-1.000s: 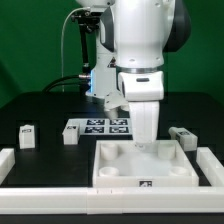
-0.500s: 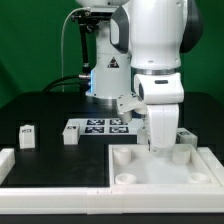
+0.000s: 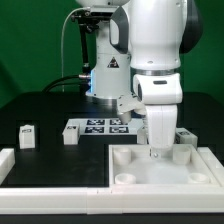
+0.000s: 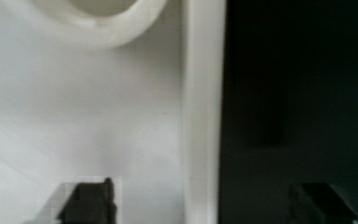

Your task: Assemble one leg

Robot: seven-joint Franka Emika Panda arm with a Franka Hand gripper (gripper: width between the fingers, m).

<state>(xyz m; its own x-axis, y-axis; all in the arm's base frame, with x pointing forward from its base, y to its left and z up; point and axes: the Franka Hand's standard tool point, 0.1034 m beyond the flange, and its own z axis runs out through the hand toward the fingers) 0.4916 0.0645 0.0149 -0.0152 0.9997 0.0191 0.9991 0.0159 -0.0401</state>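
Two small white legs with tags stand on the black table at the exterior view's left, one (image 3: 27, 135) further left and one (image 3: 70, 135) beside the marker board. A third similar block (image 3: 186, 136) stands at the right, behind the large white tray-like piece (image 3: 130, 180). My gripper (image 3: 158, 150) points straight down over the middle of the tray's far side. In the wrist view my gripper (image 4: 202, 205) is open and its dark fingers (image 4: 87, 203) straddle the tray's side wall (image 4: 201, 110) without touching it. It holds no leg.
The marker board (image 3: 100, 126) lies flat behind the tray. A low white rail (image 3: 50, 190) runs along the front and left of the work area. A round recess (image 4: 98, 10) of the tray shows in the wrist view. The arm's base stands at the back.
Over the last second my arm and the tray-like piece both shifted toward the exterior view's right. In the last half second my gripper's fingers opened.
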